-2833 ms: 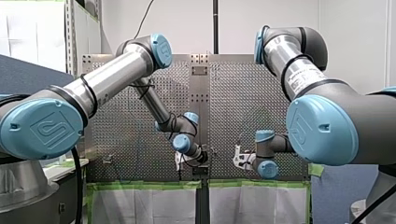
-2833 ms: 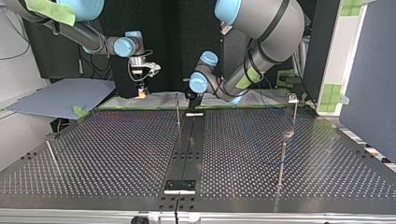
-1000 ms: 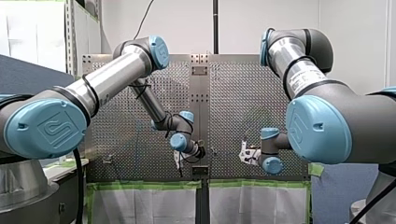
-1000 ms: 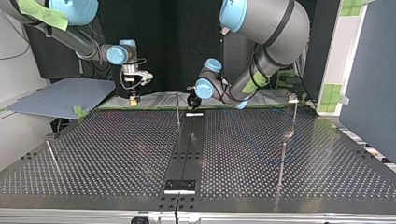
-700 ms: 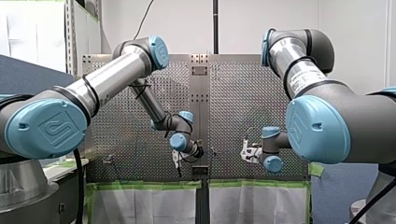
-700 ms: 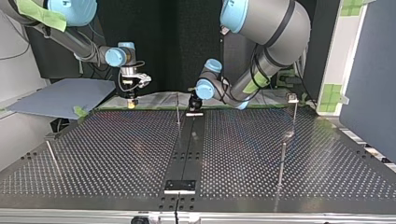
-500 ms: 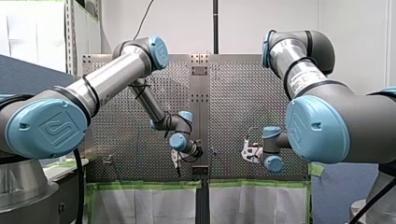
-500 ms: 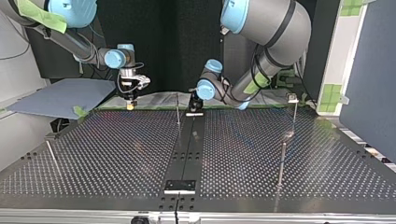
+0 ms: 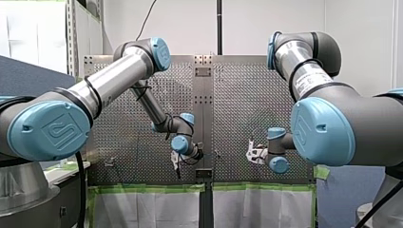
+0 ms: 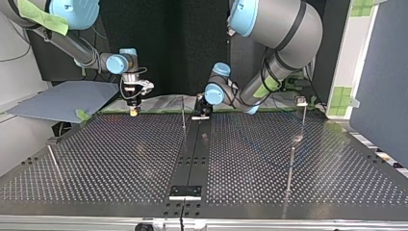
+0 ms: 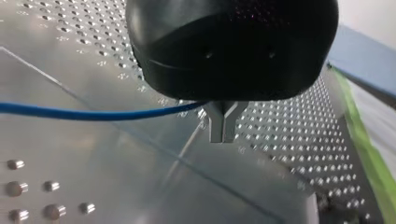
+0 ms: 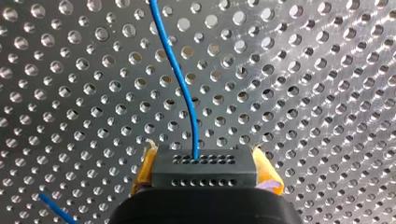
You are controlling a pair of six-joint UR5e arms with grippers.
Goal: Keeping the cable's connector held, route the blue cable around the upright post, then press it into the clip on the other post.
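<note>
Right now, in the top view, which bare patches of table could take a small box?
Bare: the table between the leaning post and the centre strip. Past that strip the blue cable may cross. Crowded: the far edge, with my left gripper, my right gripper and the thin post.

Arms: two, my left arm point(image 9: 119, 71) and my right arm point(image 9: 309, 71).

Grippers: two, my left gripper point(image 11: 222, 130) and my right gripper point(image 12: 203, 155), each with two fingers. The right one shows two yellow pads point(image 12: 145, 168).

Perforated table point(image 10: 120, 159): one.

Posts, top view: four, namely centre post point(image 10: 184, 115), far post point(image 10: 304, 120), near post point(image 10: 289, 168) and leaning post point(image 10: 54, 163). Two of them carry a top fitting point(image 10: 301, 101).

Blue cable point(image 11: 93, 113): one.

Connector point(image 12: 205, 173): one.

Plates point(image 10: 185, 191) on the centre strip: two.
</note>
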